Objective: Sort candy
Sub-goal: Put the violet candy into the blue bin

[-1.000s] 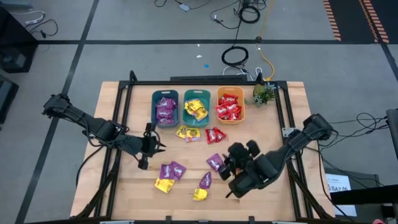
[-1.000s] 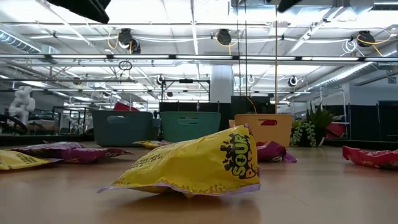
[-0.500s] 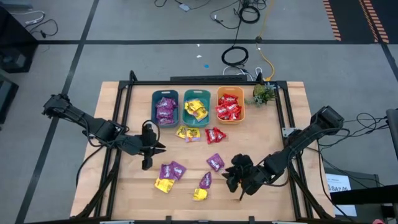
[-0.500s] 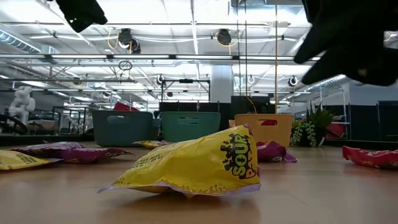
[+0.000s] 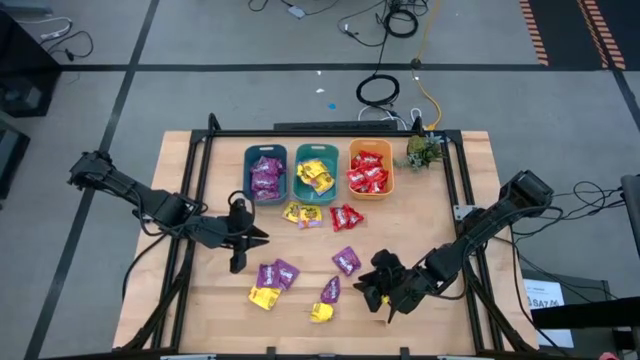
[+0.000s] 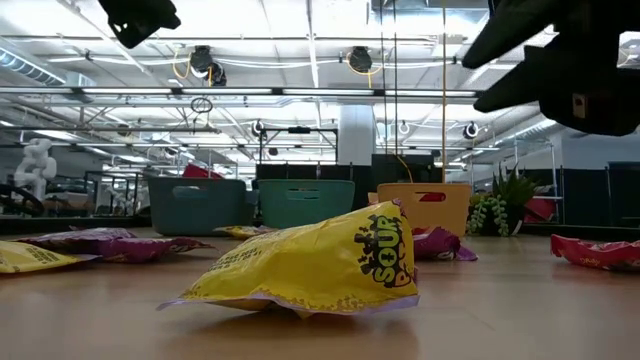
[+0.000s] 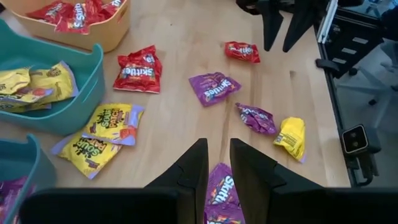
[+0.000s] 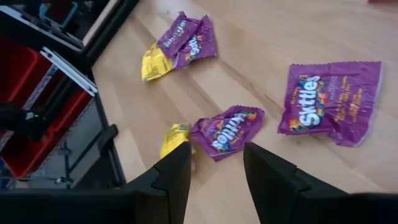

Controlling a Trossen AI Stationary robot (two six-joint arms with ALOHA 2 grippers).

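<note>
We look down on a pale wooden desk (image 5: 210, 300) framed by black rails, though its near corners are cut off in the high view. Along the far edge stand three smooth plastic bins: a teal bin with purple packets (image 5: 266, 172), a teal bin with yellow packets (image 5: 316, 173) and an orange bin with red packets (image 5: 371, 168), with a small green plant (image 5: 424, 151) beside the last. The rest of the shiny, crinkly wrapped candy lies loose on the bare wood: a yellow pair (image 5: 301, 214) and a red packet (image 5: 346, 216) just in front of the bins, then purple and yellow ones nearer the front. The left hand (image 5: 252, 236) hangs over the desk's left side, its fingers (image 7: 193, 171) a narrow gap apart and pinching nothing. The right hand (image 5: 372, 294) hovers near the front, fingers (image 8: 171, 177) spread and empty beside a purple packet (image 8: 226, 130). Only the low view shows lettering on the yellow packet (image 6: 315, 264) up close; there both hands are cropped to dark shapes.
</note>
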